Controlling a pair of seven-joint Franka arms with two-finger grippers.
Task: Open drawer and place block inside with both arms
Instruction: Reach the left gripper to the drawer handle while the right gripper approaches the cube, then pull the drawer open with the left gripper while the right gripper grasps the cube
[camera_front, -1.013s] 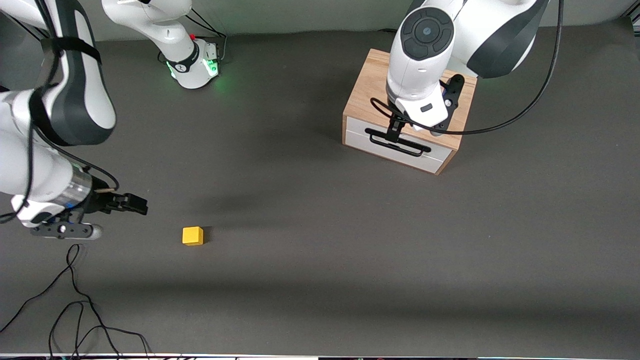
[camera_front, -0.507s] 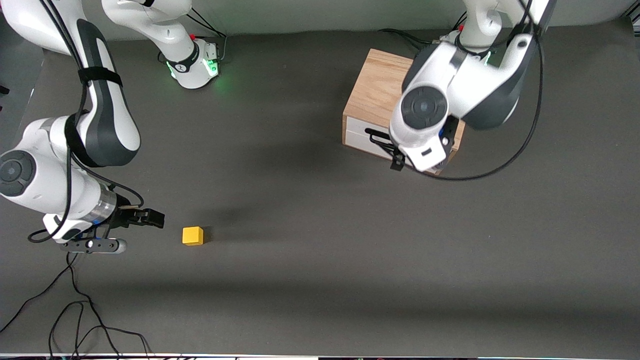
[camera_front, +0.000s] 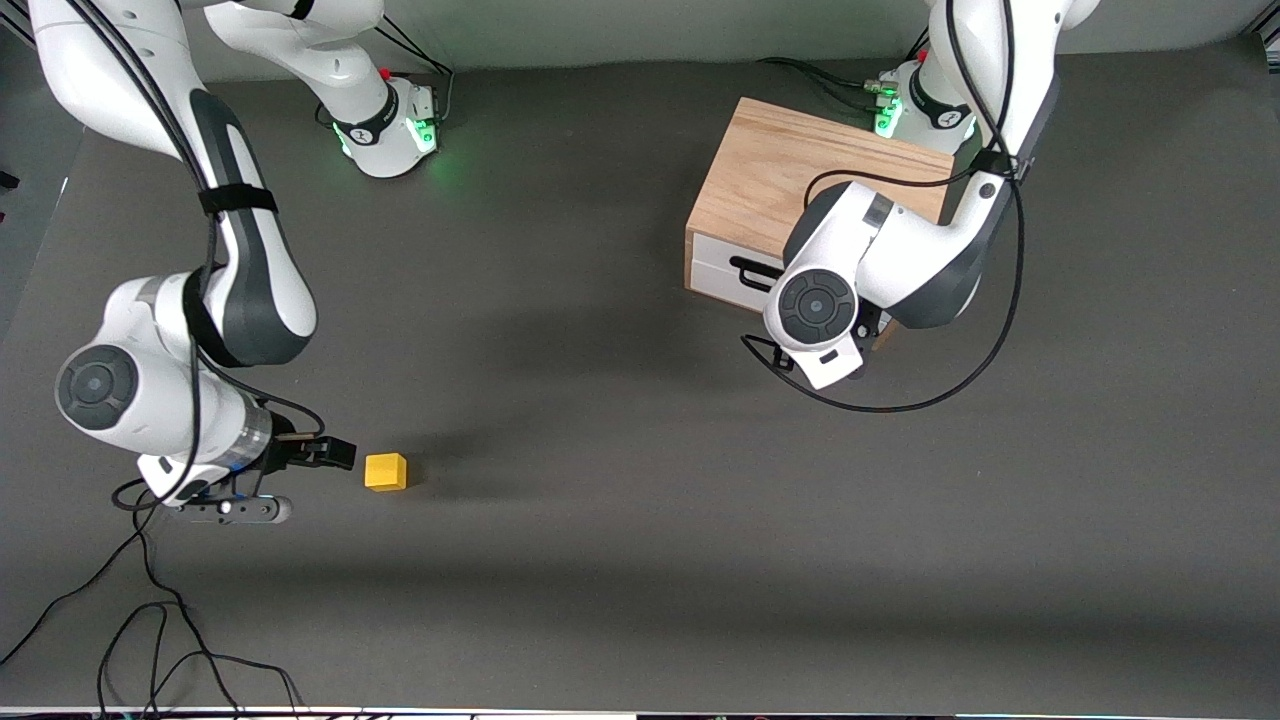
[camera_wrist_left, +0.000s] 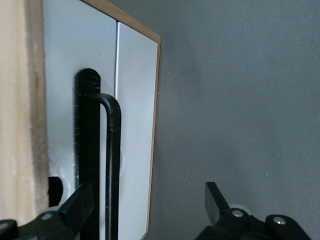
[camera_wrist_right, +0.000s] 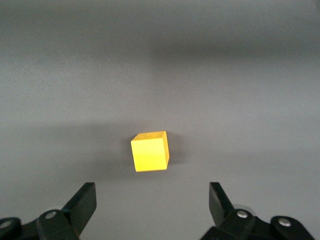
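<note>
The yellow block (camera_front: 385, 471) lies on the dark table toward the right arm's end. My right gripper (camera_front: 338, 453) is still high above the table, short of it, open and empty; in the right wrist view the block (camera_wrist_right: 149, 151) sits ahead of the gripper (camera_wrist_right: 151, 202), centred between the fingers and apart from them. The oak box (camera_front: 800, 170) holds the drawer with its white front (camera_front: 722, 278) shut. My left gripper (camera_wrist_left: 147, 205) is open in front of the drawer, with the black bar handle (camera_wrist_left: 112, 160) between its fingers, close to one fingertip (camera_wrist_left: 77, 207). In the front view the left wrist (camera_front: 818, 310) hides that gripper.
Loose black cables (camera_front: 150, 620) lie on the table near the front camera at the right arm's end. A cable loop (camera_front: 900, 405) hangs from the left arm over the table by the box. The arms' green-lit bases (camera_front: 400, 130) stand along the table's back edge.
My right gripper has moved in toward the block. My left arm has swung down from over the box top to in front of the drawer front. The block has not moved.
</note>
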